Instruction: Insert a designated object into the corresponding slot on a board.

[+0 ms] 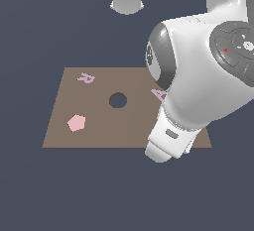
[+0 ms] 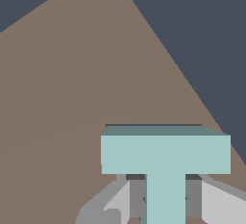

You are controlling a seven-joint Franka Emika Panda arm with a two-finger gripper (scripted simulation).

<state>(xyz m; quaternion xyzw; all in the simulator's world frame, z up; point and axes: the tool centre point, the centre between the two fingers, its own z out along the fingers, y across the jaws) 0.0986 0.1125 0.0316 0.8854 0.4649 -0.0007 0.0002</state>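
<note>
In the wrist view the gripper (image 2: 166, 204) has its two grey fingers (image 2: 137, 196) set either side of the stem of the T (image 2: 166, 155), closed on it, so the piece is grasped and carried. The T is a flat, blocky piece in pale mint teal, with a wide crossbar and a narrower stem running down between the fingers; its upper face is a shade darker than its front. It hangs over the board (image 2: 72, 122), a plain flat brown sheet, and a thin dark line shows just past the far edge of the crossbar; whether that is shadow or the rim of the slot cannot be told. The slot itself is not clearly seen in either view. In the exterior view the white arm (image 1: 198, 91) leans over the board's right part as that view shows it, near the front right corner, and its wrist hides the gripper, the T and whatever lies under them. Still visible on the board are a round dark hole (image 1: 117, 100) near the middle, a pink pentagon-like piece (image 1: 76, 123) toward the front left corner, a pale purple letter R (image 1: 86, 78) near the back left corner, and part of a second pale purple letter (image 1: 158, 94) at the arm's edge. Judging from this, the step in hand is carrying the T to its slot. The next move likely calls for lining the crossbar and stem up with the cutout, then lowering straight down before letting go.
</note>
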